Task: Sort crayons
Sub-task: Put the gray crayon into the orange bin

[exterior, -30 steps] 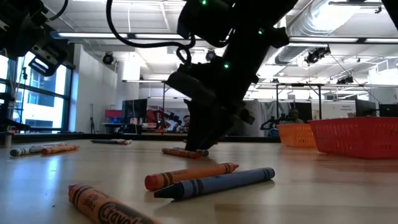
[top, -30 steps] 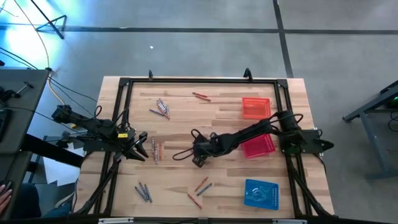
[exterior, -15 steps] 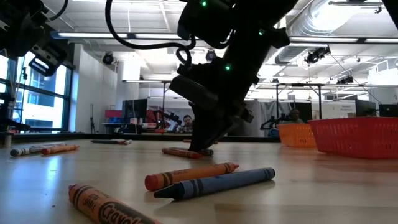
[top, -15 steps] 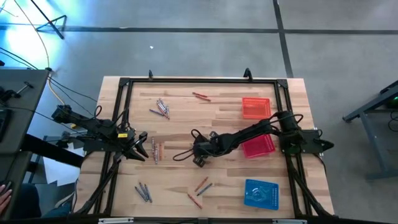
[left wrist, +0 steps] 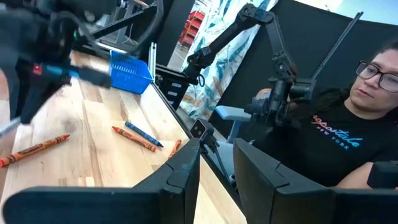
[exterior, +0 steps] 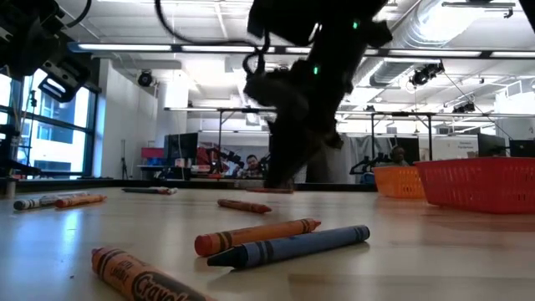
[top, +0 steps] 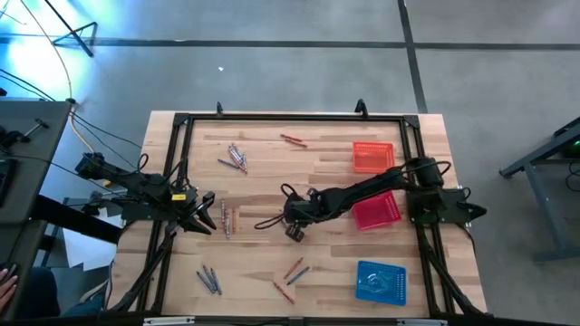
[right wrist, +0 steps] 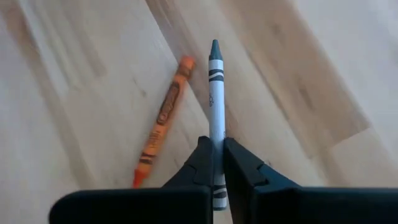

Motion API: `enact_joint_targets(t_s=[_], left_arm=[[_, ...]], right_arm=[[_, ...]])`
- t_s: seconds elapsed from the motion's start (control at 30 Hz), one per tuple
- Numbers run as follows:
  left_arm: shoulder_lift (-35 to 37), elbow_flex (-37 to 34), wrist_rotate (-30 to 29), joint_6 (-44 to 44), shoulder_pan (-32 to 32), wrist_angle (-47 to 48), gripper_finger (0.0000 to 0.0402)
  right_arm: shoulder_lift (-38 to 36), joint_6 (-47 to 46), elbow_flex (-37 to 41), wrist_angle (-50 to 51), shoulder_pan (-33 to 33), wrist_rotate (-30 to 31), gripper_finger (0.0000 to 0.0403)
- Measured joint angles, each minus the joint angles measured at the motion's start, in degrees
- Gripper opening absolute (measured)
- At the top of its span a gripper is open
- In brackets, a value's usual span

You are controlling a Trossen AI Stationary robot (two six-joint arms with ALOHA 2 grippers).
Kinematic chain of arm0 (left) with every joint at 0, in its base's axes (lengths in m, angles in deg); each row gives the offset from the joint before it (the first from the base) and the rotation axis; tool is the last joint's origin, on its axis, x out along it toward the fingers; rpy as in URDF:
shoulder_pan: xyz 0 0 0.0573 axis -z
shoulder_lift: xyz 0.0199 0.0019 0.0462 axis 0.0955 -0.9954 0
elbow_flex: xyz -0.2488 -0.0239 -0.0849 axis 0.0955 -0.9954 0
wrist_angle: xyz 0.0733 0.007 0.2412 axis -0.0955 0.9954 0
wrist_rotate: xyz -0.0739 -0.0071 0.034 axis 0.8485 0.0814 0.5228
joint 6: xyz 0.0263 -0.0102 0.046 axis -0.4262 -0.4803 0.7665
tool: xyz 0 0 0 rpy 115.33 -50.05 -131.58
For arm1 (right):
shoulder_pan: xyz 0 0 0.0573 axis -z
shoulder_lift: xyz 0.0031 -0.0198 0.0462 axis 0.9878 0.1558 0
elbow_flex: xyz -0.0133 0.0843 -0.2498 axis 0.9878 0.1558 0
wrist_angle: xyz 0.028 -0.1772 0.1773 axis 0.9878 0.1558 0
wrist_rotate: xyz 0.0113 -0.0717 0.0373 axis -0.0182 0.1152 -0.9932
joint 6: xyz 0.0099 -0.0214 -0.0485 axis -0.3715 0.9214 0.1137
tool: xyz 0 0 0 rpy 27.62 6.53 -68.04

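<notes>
Crayons lie in small groups on the wooden table (top: 272, 181): at the far left (top: 236, 157), far middle (top: 292, 139), left (top: 227, 217), and near edge (top: 209, 279) (top: 290, 276). My right gripper (right wrist: 215, 146) hangs over the table's middle (top: 294, 231), shut on a grey crayon (right wrist: 216, 93). Below it an orange crayon (right wrist: 163, 118) lies flat on the wood. My left gripper (left wrist: 217, 180) waits open at the table's left edge (top: 204, 215), next to the left group. My right gripper pinches the grey crayon's rear half (right wrist: 215, 127) between its two fingertips (right wrist: 202, 158). The fingers slant down from the table's right side and lie along the crayon. Its pointed tip (right wrist: 215, 46) sticks out ahead of them, and the crayon is clear of the table.
Three perforated baskets stand in a row on the right: orange (top: 372, 156) at the far side, red (top: 376, 211) under my right arm, blue (top: 381, 279) near the front. A black frame (top: 272, 118) runs round the table. A person (left wrist: 336, 137) sits beyond the near edge.
My right gripper has risen from the table's middle. The grey crayon that lay beside the orange one has gone up with it, lifted clear of the wood. The orange crayon has stayed where it was.
</notes>
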Motion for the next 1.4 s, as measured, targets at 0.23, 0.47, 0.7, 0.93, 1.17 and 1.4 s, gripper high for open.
enact_joint_targets(t_s=[0.23, 0.47, 0.7, 0.93, 1.17, 1.4], left_arm=[[0.0, 0.0, 0.01, 0.0, -0.02, 0.0, 0.0086], [0.0, 0.0, -0.01, 0.0, -0.01, 0.0, 0.0086], [0.0, 0.0, 0.0, -0.01, -0.01, 0.03, 0.0086], [0.0, 0.0, 0.0, 0.0, -0.01, 0.02, 0.0086], [0.0, 0.0, 0.01, 0.0, -0.02, 0.02, 0.0086], [0.0, 0.0, 0.01, 0.0, 0.0, 0.02, 0.0086]], right_arm=[[-6.2, 3.15, -0.11, 8.22, 2.6, 5.97, 0.0004], [-16.98, 3.15, -0.18, 26.67, 8.8, 9.18, 0.0006], [-26.97, -0.29, 1.44, 43.77, 18.99, 14.49, 0.0008], [-33.49, -0.35, 14.98, 43.82, 31.73, 10.26, 0.0009], [-37.14, 0.37, 25.51, 36.08, 37.4, 7.74, 0.0009], [-37.22, 1.19, 32.27, 25.34, 38.75, 5.88, 0.0009]])
